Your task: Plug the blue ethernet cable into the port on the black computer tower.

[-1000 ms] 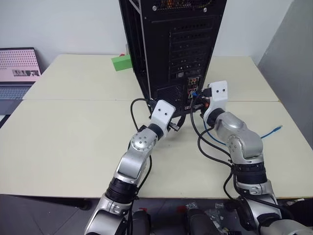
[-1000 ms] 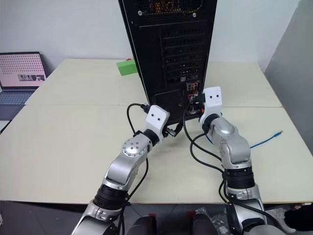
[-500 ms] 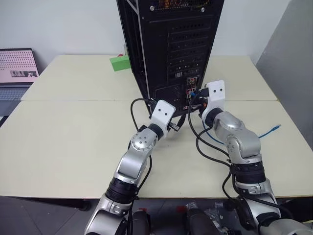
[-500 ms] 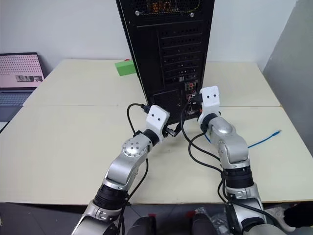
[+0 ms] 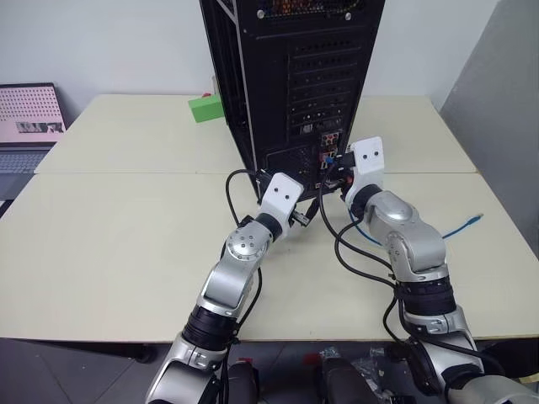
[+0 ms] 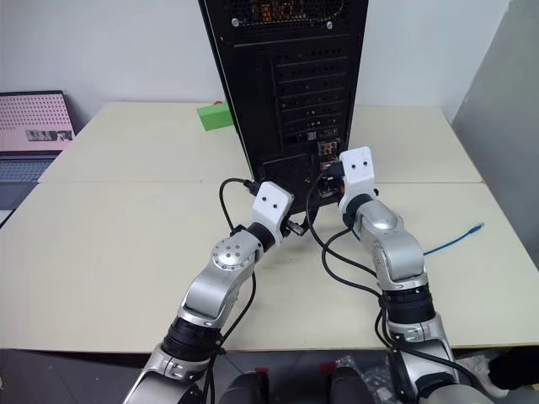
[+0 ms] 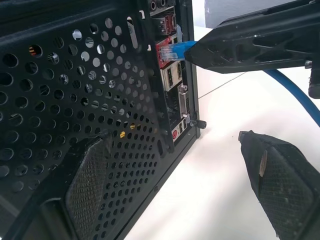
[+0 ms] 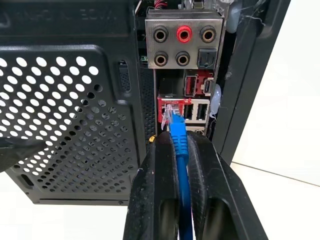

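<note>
The black computer tower (image 5: 295, 76) stands upright on the table with its rear face toward me. My right gripper (image 8: 180, 141) is shut on the blue ethernet cable (image 8: 180, 150), just behind its clear plug (image 8: 171, 117). The plug's tip sits at the mouth of the port (image 8: 167, 106) in the red connector block, and most of its clear body shows outside. The rest of the cable trails over the table to its far end (image 5: 478, 220). My left gripper (image 7: 172, 142) is open beside the tower's mesh vent (image 7: 75, 100), holding nothing.
A small green box (image 5: 206, 108) sits behind the tower on the left. A laptop (image 5: 29, 118) stands at the far left. Thick black robot cables (image 5: 354, 252) loop on the table between my arms. The table's right edge runs near the cable's far end.
The camera has shifted slightly. My right gripper and the plug have moved slightly left against the tower.
</note>
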Controlling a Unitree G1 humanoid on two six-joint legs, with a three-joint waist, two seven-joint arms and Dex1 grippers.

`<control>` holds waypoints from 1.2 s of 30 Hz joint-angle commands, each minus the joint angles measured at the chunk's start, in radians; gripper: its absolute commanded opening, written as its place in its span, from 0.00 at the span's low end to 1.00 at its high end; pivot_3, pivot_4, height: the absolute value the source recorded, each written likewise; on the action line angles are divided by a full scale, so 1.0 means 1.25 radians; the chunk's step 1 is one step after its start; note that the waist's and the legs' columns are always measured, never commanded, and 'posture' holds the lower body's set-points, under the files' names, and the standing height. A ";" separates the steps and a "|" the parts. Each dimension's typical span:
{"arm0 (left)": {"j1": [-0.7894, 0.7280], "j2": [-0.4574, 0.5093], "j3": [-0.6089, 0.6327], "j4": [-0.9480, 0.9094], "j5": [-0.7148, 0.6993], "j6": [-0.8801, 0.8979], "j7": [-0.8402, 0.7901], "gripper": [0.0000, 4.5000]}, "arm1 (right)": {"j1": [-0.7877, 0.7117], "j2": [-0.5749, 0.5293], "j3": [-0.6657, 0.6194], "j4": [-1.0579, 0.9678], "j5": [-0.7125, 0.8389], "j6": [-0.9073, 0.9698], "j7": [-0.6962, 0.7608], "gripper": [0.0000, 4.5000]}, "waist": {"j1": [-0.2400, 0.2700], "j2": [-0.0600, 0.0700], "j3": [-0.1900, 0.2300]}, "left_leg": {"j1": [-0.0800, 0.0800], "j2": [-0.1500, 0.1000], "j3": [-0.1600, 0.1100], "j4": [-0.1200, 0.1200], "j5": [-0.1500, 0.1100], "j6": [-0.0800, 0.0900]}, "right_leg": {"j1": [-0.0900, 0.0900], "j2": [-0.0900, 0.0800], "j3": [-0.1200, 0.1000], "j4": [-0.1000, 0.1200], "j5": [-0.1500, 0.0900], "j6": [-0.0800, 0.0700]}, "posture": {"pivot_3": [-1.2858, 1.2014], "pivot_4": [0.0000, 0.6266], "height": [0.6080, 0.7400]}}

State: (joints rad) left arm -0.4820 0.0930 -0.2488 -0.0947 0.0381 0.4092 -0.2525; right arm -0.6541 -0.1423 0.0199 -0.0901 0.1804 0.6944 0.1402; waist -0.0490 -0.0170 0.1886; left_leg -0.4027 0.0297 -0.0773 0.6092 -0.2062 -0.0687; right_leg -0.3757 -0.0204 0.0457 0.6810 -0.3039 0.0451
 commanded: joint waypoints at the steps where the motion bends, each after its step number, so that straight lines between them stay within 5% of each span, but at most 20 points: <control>1: -0.003 -0.006 0.001 -0.038 0.001 -0.014 -0.002 0.95 | -0.025 0.022 -0.035 -0.023 0.022 0.005 -0.016 0.00 | 0.000 0.000 0.000 | 0.000 0.000 0.000 0.000 0.000 0.000 | 0.000 0.000 0.000 0.000 0.000 0.000 | 0.52 0.24 1.00; 35: 0.001 -0.010 0.003 -0.049 0.005 -0.011 0.002 0.95 | -0.073 0.068 -0.039 0.048 0.012 -0.025 -0.015 0.00 | -0.011 0.000 0.000 | 0.000 0.000 0.000 0.000 0.000 0.000 | -0.001 0.001 0.001 0.001 0.000 0.000 | 0.52 0.24 1.00; 36: 0.002 -0.013 0.009 -0.050 -0.006 -0.007 -0.003 0.95 | -0.067 0.065 -0.039 0.045 0.013 -0.024 -0.010 0.08 | -0.011 0.000 0.000 | 0.000 0.000 0.000 0.000 0.000 0.000 | -0.001 0.001 0.001 0.001 0.000 0.000 | 0.52 0.24 1.00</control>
State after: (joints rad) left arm -0.4785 0.0872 -0.2490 -0.1101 0.0415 0.4085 -0.2517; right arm -0.7192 -0.0594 -0.0200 -0.0030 0.1801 0.7003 0.1104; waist -0.0633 -0.0169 0.1886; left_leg -0.4021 0.0300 -0.0770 0.6090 -0.2062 -0.0685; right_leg -0.3769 -0.0196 0.0470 0.6819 -0.3038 0.0451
